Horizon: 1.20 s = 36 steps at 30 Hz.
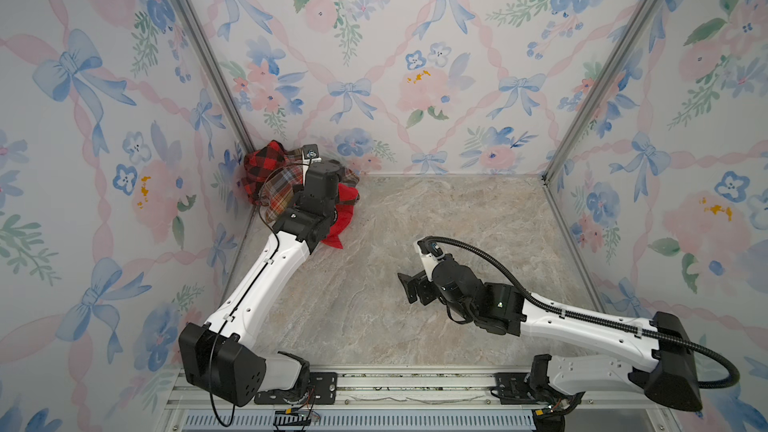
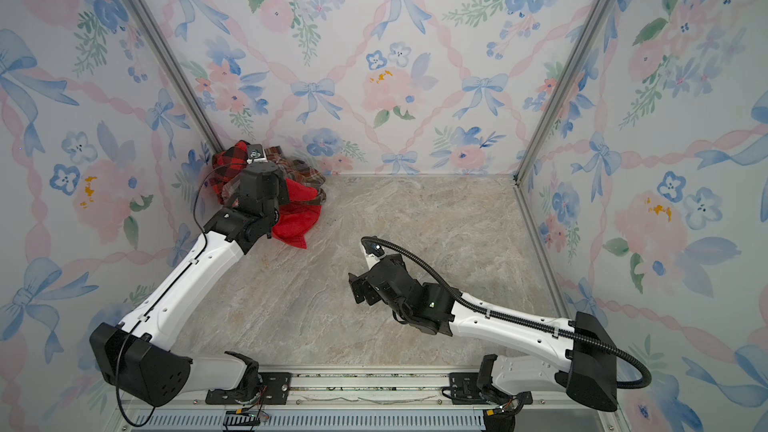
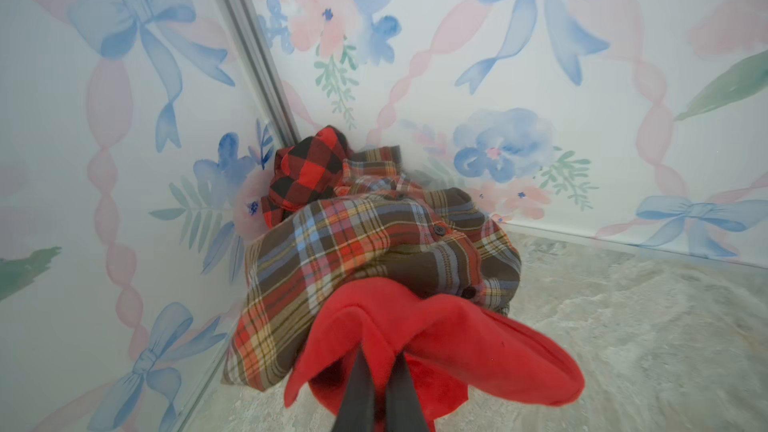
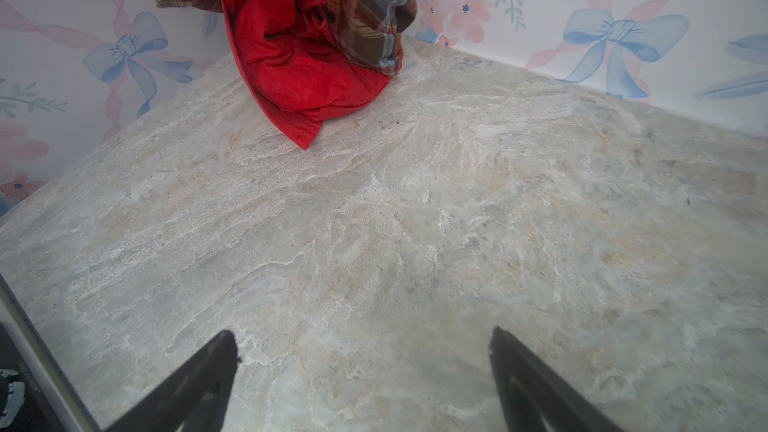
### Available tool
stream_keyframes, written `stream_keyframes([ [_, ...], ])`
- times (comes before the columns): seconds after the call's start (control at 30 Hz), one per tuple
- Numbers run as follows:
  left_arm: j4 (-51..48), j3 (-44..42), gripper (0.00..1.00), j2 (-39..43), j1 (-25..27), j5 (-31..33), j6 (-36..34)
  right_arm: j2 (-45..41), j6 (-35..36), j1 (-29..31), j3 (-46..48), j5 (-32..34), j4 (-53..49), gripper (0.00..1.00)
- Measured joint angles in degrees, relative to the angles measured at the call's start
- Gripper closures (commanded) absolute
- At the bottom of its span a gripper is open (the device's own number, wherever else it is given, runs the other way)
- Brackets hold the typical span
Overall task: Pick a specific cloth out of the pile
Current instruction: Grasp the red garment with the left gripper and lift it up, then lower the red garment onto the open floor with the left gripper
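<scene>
**Red cloth [image 3: 457, 347] pinched by the left hand [image 3: 380, 353] at the near side of the pile [image 3: 374, 209]**

The left hand was seen clenched on a fold of the cloth. Its two dark fingers [image 3: 357, 384] were drawn close together, and red fabric was bunched over their tips. The rest of the cloth lay just ahead of and beneath that hand, and one pointed corner was spread onto the surface [image 4: 415, 222]. Beyond the fingertips the plaid shirt [image 3: 324, 251] was draped over the far part of the cloth. Farther still from the hand, the checked cloth [image 3: 316, 168] was wedged into the corner of the walls.

The right hand [image 4: 362, 332] was held released, with its jaws wide and nothing between them, above bare surface. The cloth lay well ahead of it and apart from it.

The cloth was judged light, soft and limp, so it could be expected to stretch and trail from a grip and not to lift as one piece. Its matte, slightly napped face was judged grippy, not slippery, and nothing about it looked fragile. Because the shirt overlapped it, some drag on the shirt was to be expected.

A thick fold on the free side, nearest the left hand and clear of the shirt, was judged the best place to hold, and the grip seen was on such a fold. The loose corner on the surface, nearest the right hand, was judged a fair second hold.
</scene>
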State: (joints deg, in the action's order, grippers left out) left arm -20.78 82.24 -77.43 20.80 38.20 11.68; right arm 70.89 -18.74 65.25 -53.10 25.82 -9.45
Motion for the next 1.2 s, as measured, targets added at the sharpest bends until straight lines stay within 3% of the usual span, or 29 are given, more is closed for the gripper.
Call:
stream_keyframes([
  [0.1, -2.6, 15.0, 1.0, -3.8, -0.5, -0.8, -4.5, 0.4, 1.0, -0.7, 0.0, -0.1, 0.2, 0.03],
  [0.27, -1.4, 56.7, 1.0, -22.5, -4.0, -7.6, -11.3, 1.0, 1.6, -3.0, -0.3, -0.9, 0.0, 0.03],
  [0.33, 3.1, 62.8, 1.0, -24.7, -3.5, -14.2, -10.3, 0.5, 1.6, -3.4, -0.2, -0.6, -0.1, 0.03],
  [0.43, 6.7, 63.1, 1.0, -22.8, 2.2, -25.0, -5.9, -2.9, 0.6, -4.0, 1.3, 0.7, -0.7, 0.03],
  [0.57, 10.5, 57.3, 1.0, -20.3, 16.0, -42.3, -1.7, -12.8, -1.5, -7.0, 4.7, 3.5, -5.5, 0.03],
  [0.67, 12.1, 54.4, 1.0, -23.3, 23.3, -54.6, 1.0, -22.2, -3.2, -8.4, 5.4, 8.0, -12.3, 0.03],
  [0.8, 11.8, 45.2, 1.0, -27.7, 27.8, -57.5, 1.3, -36.7, -6.0, -10.8, 5.6, 13.1, -22.0, 0.03],
  [0.93, 10.3, 26.8, 0.98, -27.6, 27.9, -51.1, 1.8, -48.6, -8.2, -13.4, 5.7, 16.0, -30.6, 0.03],
  [1.03, 8.2, 10.9, 0.18, -23.7, 27.5, -42.9, 2.1, -48.5, -8.3, -13.9, 5.7, 16.5, -35.3, 0.03],
  [1.07, 7.0, 5.0, 0.02, -21.2, 27.3, -39.5, 2.3, -46.9, -8.2, -13.9, 5.7, 16.2, -36.3, 0.03],
  [1.2, 3.0, -12.5, 0.02, -5.4, 26.8, -29.1, 2.8, -38.9, -5.8, -13.9, 7.6, 12.9, -33.5, 0.03],
])
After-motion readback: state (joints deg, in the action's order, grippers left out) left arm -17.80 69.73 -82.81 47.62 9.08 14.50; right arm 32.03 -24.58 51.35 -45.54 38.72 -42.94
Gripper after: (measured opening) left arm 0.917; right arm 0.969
